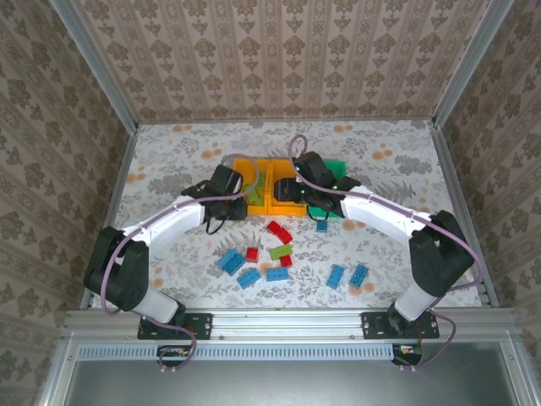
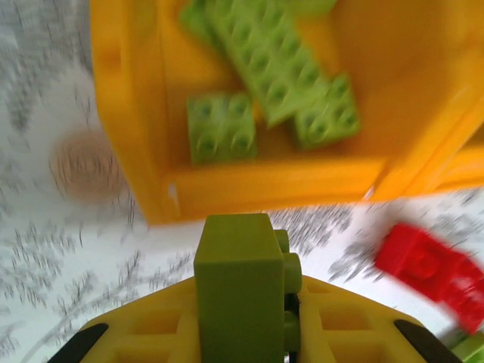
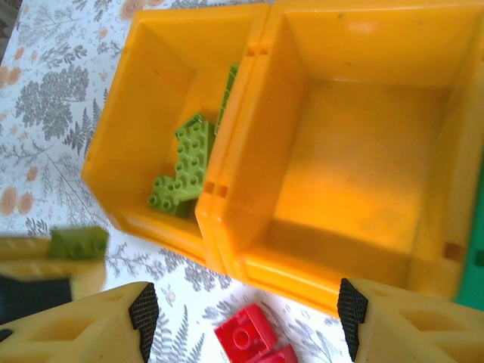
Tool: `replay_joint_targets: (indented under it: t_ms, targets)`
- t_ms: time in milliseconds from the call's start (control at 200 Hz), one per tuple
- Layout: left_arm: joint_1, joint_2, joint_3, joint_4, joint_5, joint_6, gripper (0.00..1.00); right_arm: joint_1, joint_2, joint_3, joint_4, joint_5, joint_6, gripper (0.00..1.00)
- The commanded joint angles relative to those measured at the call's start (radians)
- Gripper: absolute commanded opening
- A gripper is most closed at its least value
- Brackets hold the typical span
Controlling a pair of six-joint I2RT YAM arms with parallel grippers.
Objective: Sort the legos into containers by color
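Between the left jaws: a lime green lego (image 2: 240,291), clamped by the left gripper (image 2: 242,340) and standing on end, studs turned to the right of the wrist view.
Where it hangs: over the flowered bench (image 2: 68,302), just short of the near wall of the left orange bin (image 2: 265,189), not yet over the opening.
Way to the target: straight ahead of the jaws, past that near wall. The left arm is the nearer one to this bin.
Bin contents: lime legos (image 2: 272,60) lying flat, one long piece running diagonally, so the colour matches. Bare floor shows toward the bin's right side.
Right gripper (image 3: 247,310): jaws spread wide with nothing between them, poised by the near wall of the middle orange bin (image 3: 355,151), which is empty. A red lego (image 3: 243,336) lies on the bench just below.
Green bin (image 1: 340,167): right end of the row.
Unsorted: blue, red and lime loose legos (image 1: 276,273) scattered on the bench between the arm bases.
Room to move: the two grippers sit close over the row. The left bin's outer side faces open bench, so that looks the freer side. The near wall is the edge most likely to be clipped.
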Motion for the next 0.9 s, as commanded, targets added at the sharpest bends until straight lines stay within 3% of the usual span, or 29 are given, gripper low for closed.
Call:
replay_joint_targets:
  t_ms: [0,175,455,755,895]
  targets:
    - [0.029,0.027,0.108,-0.009,-0.002,0.079,0.19,0.050,-0.042,-0.065,-0.059,0.050,-0.070,0.68]
    - [0.083,0.188,0.255,0.020,0.088,0.110,0.19,0.131,-0.014,-0.109,-0.085,0.075,-0.161,0.68]
    - [0.091,0.355,0.386,0.048,0.169,0.090,0.24,0.163,0.083,-0.106,-0.101,0.062,-0.236,0.64]
    - [0.126,0.393,0.425,0.058,0.201,0.053,0.32,0.172,0.188,-0.073,-0.141,0.067,-0.259,0.64]
    - [0.125,0.378,0.416,0.067,0.208,0.043,0.42,0.174,0.224,-0.050,-0.150,0.085,-0.256,0.62]
